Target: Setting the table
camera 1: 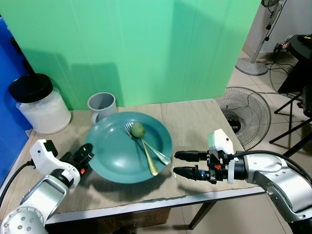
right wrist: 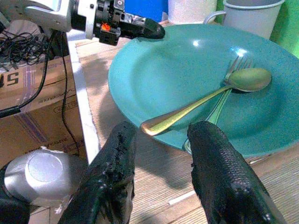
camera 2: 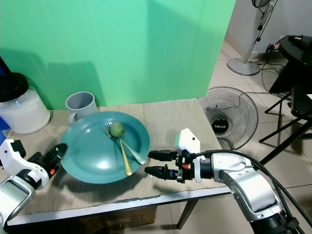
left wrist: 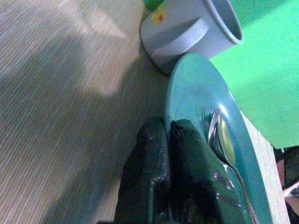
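The right gripper [camera 1: 181, 164] hovers at the near right edge of the wooden table [camera 1: 195, 117], its two black fingers parted by a moderate gap and holding nothing. The round teal plate [camera 1: 109, 151] lies just beyond the fingertips, and the gold-coloured metal spoon [camera 1: 145, 148] and silver metal fork [camera 1: 146, 144] rest crossed inside it, handle ends pointing toward this gripper; in the right wrist view the spoon handle sits between and slightly ahead of the fingers. The left gripper [camera 1: 87, 155] is at the opposite, left rim of the plate, with its fingers pressed together against or over the rim; whether the rim is actually pinched cannot be told. Risk, as a judgement: because the two handles overlap, a closing grasp may catch both utensils or flick one off the plate, and a low approach may strike the rim and slide the plate if the left gripper's hold is weak. Farther back, a grey plastic mug [camera 1: 102, 105] stands just beside the plate's far rim, and a clear jar with a black lid [camera 1: 38, 104] stands at the far left corner.
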Robot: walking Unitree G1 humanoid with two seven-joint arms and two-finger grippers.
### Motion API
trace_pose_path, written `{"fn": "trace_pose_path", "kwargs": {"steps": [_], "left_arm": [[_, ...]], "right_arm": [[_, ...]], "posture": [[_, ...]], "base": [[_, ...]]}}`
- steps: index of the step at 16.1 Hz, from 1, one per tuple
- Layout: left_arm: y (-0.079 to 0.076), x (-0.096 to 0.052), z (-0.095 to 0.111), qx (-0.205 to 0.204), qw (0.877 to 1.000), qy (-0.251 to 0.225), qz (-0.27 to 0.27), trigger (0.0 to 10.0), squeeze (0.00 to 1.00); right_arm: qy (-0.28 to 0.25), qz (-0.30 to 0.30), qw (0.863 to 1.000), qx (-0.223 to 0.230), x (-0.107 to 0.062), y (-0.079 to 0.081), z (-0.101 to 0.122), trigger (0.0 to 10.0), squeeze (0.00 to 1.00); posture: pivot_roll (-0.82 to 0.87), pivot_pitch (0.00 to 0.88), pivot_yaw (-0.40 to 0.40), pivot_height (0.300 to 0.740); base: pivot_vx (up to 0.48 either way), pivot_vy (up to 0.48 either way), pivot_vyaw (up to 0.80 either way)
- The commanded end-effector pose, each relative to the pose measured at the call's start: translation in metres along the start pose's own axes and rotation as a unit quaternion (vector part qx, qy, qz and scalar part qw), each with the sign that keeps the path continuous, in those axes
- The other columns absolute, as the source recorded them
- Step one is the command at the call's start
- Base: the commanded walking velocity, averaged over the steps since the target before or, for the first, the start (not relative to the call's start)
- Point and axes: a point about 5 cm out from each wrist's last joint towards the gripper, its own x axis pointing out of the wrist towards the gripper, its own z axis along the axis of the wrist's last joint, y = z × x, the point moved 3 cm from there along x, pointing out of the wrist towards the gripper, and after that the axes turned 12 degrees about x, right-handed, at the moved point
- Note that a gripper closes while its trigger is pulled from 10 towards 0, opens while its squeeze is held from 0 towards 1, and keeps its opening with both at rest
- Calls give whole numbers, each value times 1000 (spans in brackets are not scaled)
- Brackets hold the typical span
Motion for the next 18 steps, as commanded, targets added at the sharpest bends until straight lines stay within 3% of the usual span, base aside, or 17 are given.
{"fn": "trace_pose_path", "kwargs": {"steps": [1, 4, 11, 14, 18], "left_arm": [[2, 1, 3, 6, 1000, -6, 25, 0, 0], [-9, 4, 11, 25, 999, -17, 18, 0, 0], [-22, 4, 21, 144, 989, -4, 25, 0, 0], [-24, 4, 30, 149, 988, -18, 28, 0, 0], [-35, 0, 59, 173, 983, -62, 25, 0, 0]], "right_arm": [[-2, 1, 1000, -14, 0, -1, 6, 10000, 0], [-1, 0, 1000, -15, -1, -3, 6, 10000, 0], [-1, -9, 1000, -15, -3, -5, 6, 10000, 0], [-2, -13, 1000, -15, -4, -7, 6, 10000, 0], [-4, -22, 1000, -13, -6, -10, 6, 10000, 0]], "posture": [[-18, 0, 39, 740], [-18, 0, 39, 740], [-18, 0, 45, 740], [-16, 0, 47, 740], [-8, 0, 50, 740]], "base": [[0, 0, 0], [0, 0, 0], [0, 0, 0], [0, 0, 0], [0, 0, 0]]}}
